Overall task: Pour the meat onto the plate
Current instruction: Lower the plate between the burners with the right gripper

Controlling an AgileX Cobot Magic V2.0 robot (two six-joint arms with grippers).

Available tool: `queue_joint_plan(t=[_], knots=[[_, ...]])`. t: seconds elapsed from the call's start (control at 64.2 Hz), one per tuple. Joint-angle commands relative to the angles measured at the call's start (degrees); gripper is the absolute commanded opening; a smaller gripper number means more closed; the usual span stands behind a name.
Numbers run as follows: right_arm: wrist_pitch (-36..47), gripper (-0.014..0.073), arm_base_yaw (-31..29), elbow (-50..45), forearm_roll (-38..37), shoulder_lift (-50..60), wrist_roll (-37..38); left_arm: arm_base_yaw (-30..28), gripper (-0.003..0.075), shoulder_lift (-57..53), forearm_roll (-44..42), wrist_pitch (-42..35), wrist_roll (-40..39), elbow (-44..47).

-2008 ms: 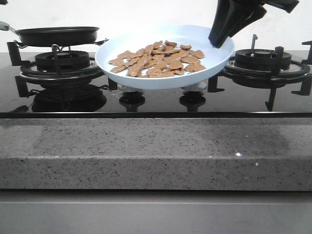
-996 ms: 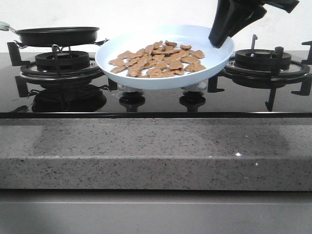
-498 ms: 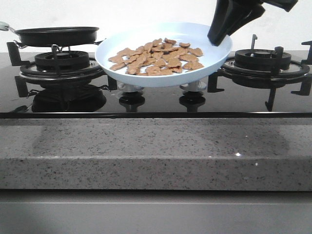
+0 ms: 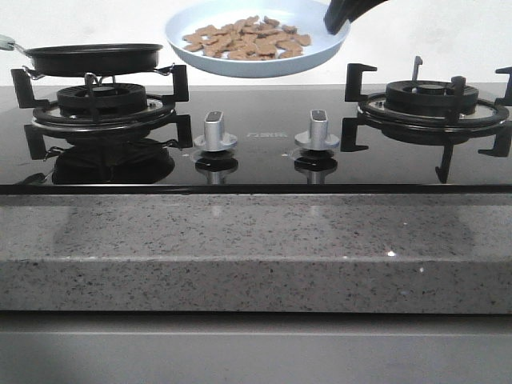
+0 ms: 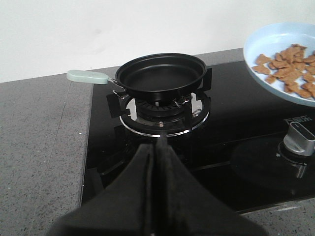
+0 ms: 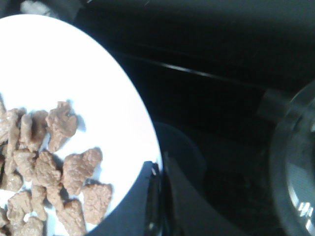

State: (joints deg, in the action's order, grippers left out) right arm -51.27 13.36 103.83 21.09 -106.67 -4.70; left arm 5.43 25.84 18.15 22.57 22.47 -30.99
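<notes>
The pale blue plate [image 4: 258, 66] hangs in the air above the middle of the stove, tipped a little toward me. The meat [image 4: 244, 42] lies in it as many small light-brown pieces. My right gripper [image 4: 340, 18] is shut on the plate's right rim. The right wrist view shows the fingers clamped on the rim [image 6: 160, 169], the plate [image 6: 98, 88] and the meat [image 6: 49, 162]. My left gripper [image 5: 158, 147] is shut and empty, held up out of the front view. The plate [image 5: 268, 42] and meat [image 5: 288, 71] also show in the left wrist view.
An empty black frying pan [image 4: 92, 58] with a pale green handle sits on the left burner; it also shows in the left wrist view [image 5: 160, 73]. Two silver knobs [image 4: 216, 132] [image 4: 318, 130] stand below the plate. The right burner [image 4: 432, 100] is bare. A grey stone counter runs along the front.
My right gripper has lifted the plate with the meat from just above the knobs up and back toward the top of the view. The pan has not moved.
</notes>
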Motion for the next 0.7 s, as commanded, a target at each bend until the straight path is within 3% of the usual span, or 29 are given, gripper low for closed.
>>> queue_joint_plan(t=[0.0,0.467,0.576,0.685], knots=[[0.5,-0.0069,-1.2,5.9,1.9,-1.2,0.3,0.4,-0.002,0.2,1.0,-4.8,-0.6,-1.6],[-4.5,-0.0058,-2.6,8.6,0.2,-8.8,0.3,0.4,-0.002,0.2,1.1,-4.8,-0.6,-1.6],[-4.7,0.0052,-2.6,8.6,-0.2,-8.8,0.3,0.4,-0.002,0.2,1.1,-4.8,-0.6,-1.6],[-4.8,0.0232,-2.6,8.6,-0.2,-8.8,0.3,0.4,-0.002,0.2,1.1,-4.8,-0.6,-1.6]])
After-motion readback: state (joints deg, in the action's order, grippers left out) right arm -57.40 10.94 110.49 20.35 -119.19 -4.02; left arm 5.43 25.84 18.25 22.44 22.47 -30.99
